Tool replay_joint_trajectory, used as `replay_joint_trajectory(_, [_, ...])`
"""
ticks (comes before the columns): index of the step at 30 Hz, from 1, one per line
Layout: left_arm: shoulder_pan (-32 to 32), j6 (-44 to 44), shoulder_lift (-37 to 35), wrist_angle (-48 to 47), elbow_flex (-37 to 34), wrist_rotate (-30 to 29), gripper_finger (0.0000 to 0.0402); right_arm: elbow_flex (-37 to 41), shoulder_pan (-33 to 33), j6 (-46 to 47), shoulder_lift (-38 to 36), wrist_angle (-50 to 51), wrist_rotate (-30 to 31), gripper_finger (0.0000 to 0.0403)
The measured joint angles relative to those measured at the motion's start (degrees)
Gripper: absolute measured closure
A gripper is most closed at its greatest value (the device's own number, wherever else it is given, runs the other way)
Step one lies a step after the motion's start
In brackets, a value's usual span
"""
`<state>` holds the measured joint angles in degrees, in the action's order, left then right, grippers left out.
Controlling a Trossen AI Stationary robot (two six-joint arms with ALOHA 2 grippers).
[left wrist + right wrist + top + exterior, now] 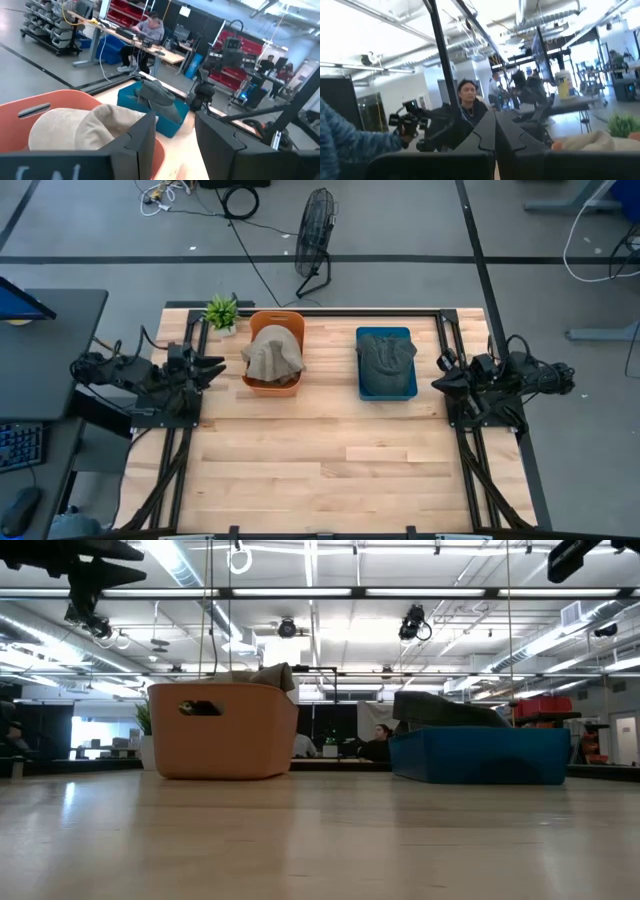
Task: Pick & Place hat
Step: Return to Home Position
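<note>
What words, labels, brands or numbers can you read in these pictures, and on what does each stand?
None can be read.
Pale marks on the body of the left gripper: too blurred to read.
Orange bin and blue bin: no lettering shows.

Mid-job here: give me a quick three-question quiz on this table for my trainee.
1. True or false: the dark caps lie in the blue bin.
2. The right gripper, at the table's right edge, is: A) open B) shut, empty C) shut on a cap.
3. Fill in: the left gripper, facing the orange bin of beige caps, is ___.
Key: 1 true; 2 B; 3 open.
</note>
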<state>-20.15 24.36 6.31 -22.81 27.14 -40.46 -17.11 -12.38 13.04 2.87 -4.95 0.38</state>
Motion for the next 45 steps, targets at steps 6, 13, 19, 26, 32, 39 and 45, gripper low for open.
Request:
replay_joint_trajectory(6, [1.5, -0.1, -3.8, 1.9, -4.7, 0.0, 0.026, 1.4, 0.0, -3.1, -2.9, 1.1, -1.7, 0.0403])
replay_joint_trajectory(13, [3.8, -0.2, -6.0, 6.2, -10.6, -0.2, 0.026, 4.0, 0.1, -4.7, -2.8, 0.9, -2.5, 0.0403])
replay_joint_trajectory(19, [5.1, -0.8, -6.1, 6.7, -13.3, -0.2, 0.026, 8.2, 0.9, -3.3, -2.9, -2.3, -2.4, 0.0403])
replay_joint_trajectory(26, [5.4, -1.2, -6.1, 11.4, -17.9, -0.2, 0.0275, 16.4, 3.1, 1.1, -2.9, -12.8, -2.8, 0.0403])
replay_joint_trajectory(32, [5.4, -1.1, -6.1, 16.8, -21.2, 3.4, 0.0287, 16.2, 4.4, 0.9, -2.9, -11.7, -5.0, 0.0403])
replay_joint_trajectory(39, [5.4, -2.9, -6.1, 16.8, -22.7, 3.6, 0.0287, 16.1, 4.6, -4.6, -2.9, -10.7, -1.9, 0.0403])
replay_joint_trajectory(45, [5.4, -4.3, -6.1, 17.3, -23.5, 3.9, 0.0287, 16.1, 4.6, -4.8, -2.9, -10.3, 1.1, 0.0403])
